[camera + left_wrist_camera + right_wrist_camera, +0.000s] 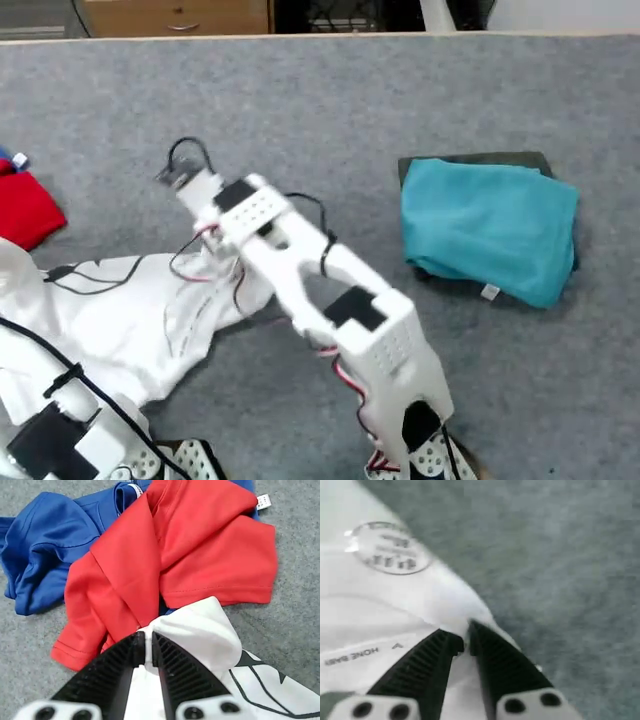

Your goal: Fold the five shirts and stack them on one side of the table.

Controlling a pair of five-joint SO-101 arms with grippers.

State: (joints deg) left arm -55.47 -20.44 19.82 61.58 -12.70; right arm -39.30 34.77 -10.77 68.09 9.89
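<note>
A white shirt (120, 320) with black line print lies crumpled at the table's left. My right gripper (212, 243) is at its right edge, shut on a fold of the white shirt (395, 605); the right gripper (465, 632) pinches the hem over grey felt. My left gripper (147, 637) is shut on another bunch of the white shirt (200, 630), just beside a red shirt (165, 565) that lies over a blue shirt (45, 545). The red shirt (25, 210) pokes in at the left edge. A folded teal shirt (490, 225) rests on a folded dark shirt (480, 160) at right.
The grey felt table (330, 110) runs to a far edge, with a wooden drawer unit (175, 15) behind it. The left arm and its black cable reach over the white shirt at the front left corner.
</note>
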